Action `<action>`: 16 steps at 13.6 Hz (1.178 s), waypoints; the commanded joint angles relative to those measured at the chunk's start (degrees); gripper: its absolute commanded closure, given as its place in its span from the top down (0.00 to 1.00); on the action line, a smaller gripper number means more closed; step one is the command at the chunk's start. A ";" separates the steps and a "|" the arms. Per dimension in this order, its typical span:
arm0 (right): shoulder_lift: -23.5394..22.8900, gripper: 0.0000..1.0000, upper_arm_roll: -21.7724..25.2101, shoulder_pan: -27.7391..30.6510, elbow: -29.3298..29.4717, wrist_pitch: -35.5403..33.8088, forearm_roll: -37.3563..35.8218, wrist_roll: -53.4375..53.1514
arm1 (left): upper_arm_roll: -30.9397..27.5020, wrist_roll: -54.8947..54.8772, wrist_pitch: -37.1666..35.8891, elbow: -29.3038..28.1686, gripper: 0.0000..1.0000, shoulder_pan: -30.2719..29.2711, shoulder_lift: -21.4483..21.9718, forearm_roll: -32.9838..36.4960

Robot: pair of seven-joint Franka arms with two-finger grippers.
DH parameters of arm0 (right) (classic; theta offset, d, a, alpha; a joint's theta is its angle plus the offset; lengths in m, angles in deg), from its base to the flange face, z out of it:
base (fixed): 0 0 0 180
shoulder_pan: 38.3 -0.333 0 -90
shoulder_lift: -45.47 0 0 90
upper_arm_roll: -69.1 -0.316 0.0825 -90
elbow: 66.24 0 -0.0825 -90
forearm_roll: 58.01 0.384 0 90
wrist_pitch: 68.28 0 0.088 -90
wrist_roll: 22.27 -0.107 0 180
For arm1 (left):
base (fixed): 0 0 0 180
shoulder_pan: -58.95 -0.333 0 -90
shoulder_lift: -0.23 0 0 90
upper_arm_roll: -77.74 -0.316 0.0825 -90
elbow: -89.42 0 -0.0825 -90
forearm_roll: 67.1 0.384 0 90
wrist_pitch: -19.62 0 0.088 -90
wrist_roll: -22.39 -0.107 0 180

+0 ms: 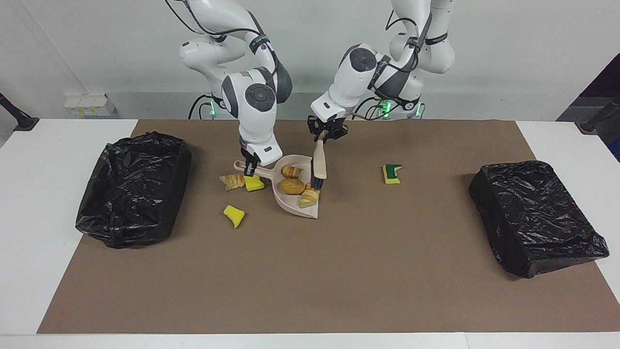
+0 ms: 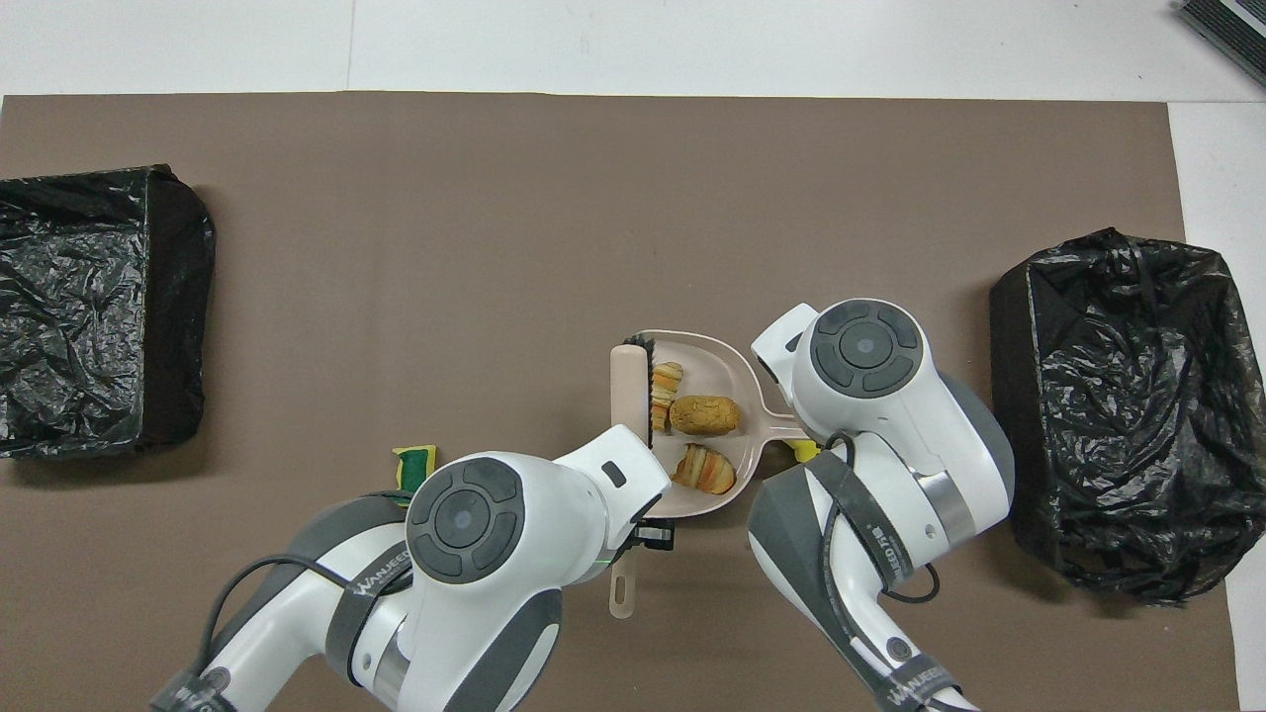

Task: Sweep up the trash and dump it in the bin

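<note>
My right gripper (image 1: 250, 168) is shut on the handle of the beige dustpan (image 1: 289, 203), which rests on the brown mat. My left gripper (image 1: 323, 137) is shut on the beige brush (image 1: 318, 167), whose bristles stand at the pan's open edge. Three golden-brown bread pieces of trash (image 1: 292, 186) lie inside the dustpan (image 2: 717, 366), beside the brush (image 2: 628, 381). A croissant chunk (image 1: 232, 181) and a yellow sponge piece (image 1: 253, 183) lie by the handle. Another yellow piece (image 1: 234, 214) lies farther from the robots. A green-layered sponge (image 1: 391, 173) sits toward the left arm's end.
Two bins lined with black bags stand on the mat, one (image 1: 133, 189) at the right arm's end and one (image 1: 535, 215) at the left arm's end. White table borders the brown mat (image 1: 310, 281).
</note>
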 commanded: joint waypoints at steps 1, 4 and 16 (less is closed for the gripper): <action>1.18 0.00 -0.45 0.30 -1.62 1.59 -0.40 -1.16 | -0.82 3.50 -6.02 -0.16 0.00 -2.79 2.98 -0.29; 1.18 0.00 -0.45 0.30 -1.62 1.68 -0.31 -1.16 | -0.91 8.50 -12.17 -0.08 0.00 -7.01 3.07 1.99; 1.18 0.00 -0.45 0.39 -1.62 1.77 -0.14 -1.33 | -0.56 24.34 -28.02 -14.38 0.00 -22.05 10.18 7.80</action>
